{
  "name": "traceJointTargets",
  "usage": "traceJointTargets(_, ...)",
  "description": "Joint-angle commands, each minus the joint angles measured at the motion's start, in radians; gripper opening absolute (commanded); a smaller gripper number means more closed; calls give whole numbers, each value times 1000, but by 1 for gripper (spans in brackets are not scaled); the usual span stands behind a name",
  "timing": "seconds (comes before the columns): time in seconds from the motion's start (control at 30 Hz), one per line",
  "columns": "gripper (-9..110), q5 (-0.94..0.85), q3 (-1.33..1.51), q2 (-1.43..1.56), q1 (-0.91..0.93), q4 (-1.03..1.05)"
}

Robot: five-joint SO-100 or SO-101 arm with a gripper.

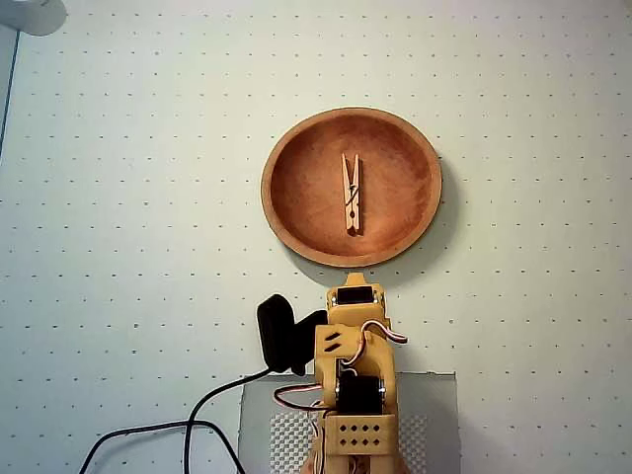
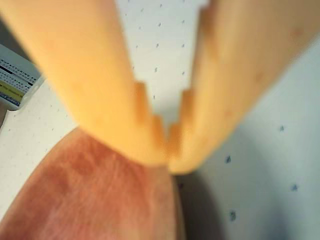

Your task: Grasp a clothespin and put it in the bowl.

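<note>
Surface: a pale, off-white mat (image 1: pixel 148 197) printed with a regular grid of small dark dots covered the whole table in the overhead view. Nothing lay loose on it around the bowl.

Bowl (image 1: pixel 351 187): round, shallow, reddish-brown wood with a lighter rim, set a little above the middle of the overhead view and casting a soft shadow to its lower right. In the wrist view its blurred rim and inner wall filled the lower left corner.

Clothespin (image 1: pixel 352 194): light wood with a metal coil at its middle, lying flat on the bowl's floor near the centre, its length running up and down the overhead view. It was clear of the bowl's wall on every side and nothing touched it.

Arm (image 1: pixel 355 385): yellow, folded back at the bottom centre of the overhead view, just below the bowl's near rim, mounted over a grey plate (image 1: pixel 434 395) with a perforated patch. A black camera housing (image 1: pixel 278 331) sat at its left, and a black cable (image 1: pixel 188 434) trailed from there to the lower left edge.

Gripper (image 2: pixel 168 159): seen close and out of focus in the wrist view, its two yellow fingers met at the tips with nothing between them, the tips hovering over the bowl's edge.

Other: a pale object (image 2: pixel 15 80) with a yellow and black label showed at the left edge of the wrist view; a rounded light shape (image 1: pixel 30 15) sat in the top left corner overhead.
</note>
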Motion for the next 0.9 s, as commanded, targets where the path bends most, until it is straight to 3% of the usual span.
traceJointTargets(0.0, -3, 12, -20, 17, -3, 2)
traceJointTargets(0.87, -3, 5, -20, 9, -8, -6)
